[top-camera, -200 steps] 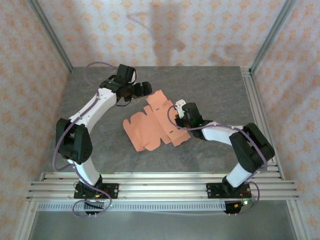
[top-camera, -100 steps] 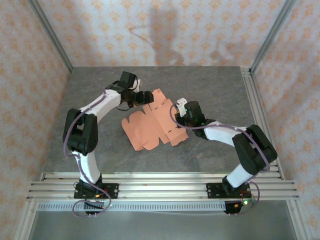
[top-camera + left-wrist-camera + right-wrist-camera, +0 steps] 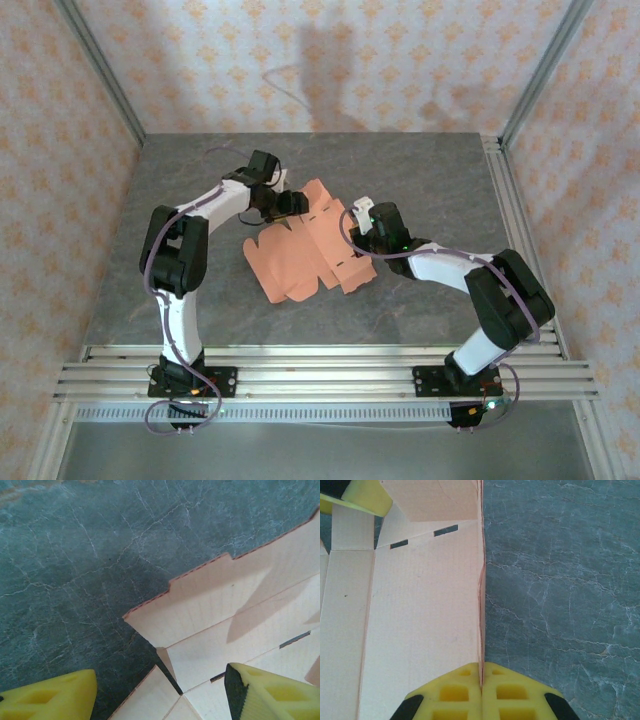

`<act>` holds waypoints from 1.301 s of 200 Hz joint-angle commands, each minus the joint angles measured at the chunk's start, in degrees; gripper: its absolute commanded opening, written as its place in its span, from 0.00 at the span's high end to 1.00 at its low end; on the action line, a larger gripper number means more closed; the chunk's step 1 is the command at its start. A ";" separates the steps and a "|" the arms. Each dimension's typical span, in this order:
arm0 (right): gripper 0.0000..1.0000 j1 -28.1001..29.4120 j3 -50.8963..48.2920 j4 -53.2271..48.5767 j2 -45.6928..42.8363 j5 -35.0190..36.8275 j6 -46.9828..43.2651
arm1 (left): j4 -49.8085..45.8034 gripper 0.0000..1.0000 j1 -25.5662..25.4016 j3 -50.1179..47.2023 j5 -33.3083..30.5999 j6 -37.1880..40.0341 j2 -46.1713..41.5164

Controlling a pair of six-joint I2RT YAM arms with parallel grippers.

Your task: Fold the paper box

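The paper box (image 3: 300, 252) is a flat salmon-orange die-cut sheet with flaps and slots, lying mid-table. My right gripper (image 3: 362, 228) is shut on the sheet's right edge, which stands upright between the fingertips (image 3: 481, 680); the wide panel (image 3: 420, 610) stretches away to their left. My left gripper (image 3: 290, 203) is at the sheet's far-left flap. Its jaws are open in the left wrist view (image 3: 160, 700), with one finger (image 3: 55, 697) over bare table and the other finger (image 3: 270, 692) over the card (image 3: 235, 605). A flap corner lies between them.
The grey marbled table (image 3: 420, 170) has free room on all sides of the sheet. Aluminium rails (image 3: 320, 375) run along the near edge and another rail (image 3: 505, 200) along the right side. Patterned walls enclose the back and sides.
My left gripper has moved right and nearer, onto the sheet's far-left flap, and its jaws have narrowed. The right gripper shifted slightly at first, then held its grip on the edge.
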 commanded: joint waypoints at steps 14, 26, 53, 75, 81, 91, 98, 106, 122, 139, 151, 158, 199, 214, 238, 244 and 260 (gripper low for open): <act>1.00 -0.15 1.02 -0.54 -0.68 -0.08 -0.15 | -0.21 0.32 -1.09 1.21 2.75 1.42 -1.94; 1.00 -0.15 1.06 -0.47 -0.34 0.03 -0.17 | -1.18 0.33 -1.61 1.31 2.77 2.17 -2.68; 1.00 -0.22 1.16 -0.46 0.21 0.12 -0.12 | -3.19 0.33 -3.05 1.78 3.38 3.81 -3.50; 1.00 -0.16 1.32 -0.46 0.65 0.36 -0.26 | -4.89 0.34 -4.00 1.87 3.52 4.62 -3.69; 1.00 -0.17 1.32 -0.46 0.81 0.38 -0.34 | -4.95 0.34 -4.25 1.65 3.31 4.73 -3.91; 1.00 -0.21 1.35 -0.55 1.14 0.54 -0.37 | -5.48 0.34 -4.61 1.62 3.13 5.22 -4.28; 1.00 -0.17 1.34 -0.55 1.26 0.68 -0.35 | -5.89 0.34 -4.92 1.79 3.08 5.46 -4.53; 1.00 -0.20 1.20 -0.55 1.41 0.71 -0.27 | -6.09 0.34 -5.08 1.72 3.00 5.65 -4.71; 1.00 -0.22 1.10 -0.29 1.55 0.91 -0.07 | -6.44 0.36 -5.36 1.57 3.08 5.78 -4.90; 1.00 -0.22 1.10 -0.29 1.77 0.99 0.01 | -6.78 0.48 -5.62 1.21 3.41 5.75 -4.58; 1.00 -0.19 1.26 -0.29 1.82 1.04 0.01 | -7.15 0.49 -5.87 1.05 3.82 5.76 -4.00; 1.00 -0.21 1.11 -0.29 1.87 1.10 0.01 | -7.14 0.50 -5.97 0.84 3.75 5.62 -3.80; 1.00 -0.17 1.01 -0.29 1.80 1.35 0.18 | -6.58 0.51 -6.24 -1.46 3.35 4.11 -1.59; 1.00 -0.19 1.04 -0.37 1.83 1.41 0.20 | -5.15 0.51 -6.40 -2.76 3.53 3.96 -0.67; 1.00 -0.09 1.10 -0.02 2.20 1.16 0.27 | -5.00 0.54 -6.41 -2.77 3.16 4.45 2.56; 1.00 -0.13 1.18 -0.26 2.44 1.16 0.25 | -4.66 0.54 -6.39 -2.77 3.26 4.30 3.26; 1.00 -0.02 1.19 -0.38 2.71 1.26 0.18 | -4.36 0.54 -6.59 -2.47 3.18 3.84 4.76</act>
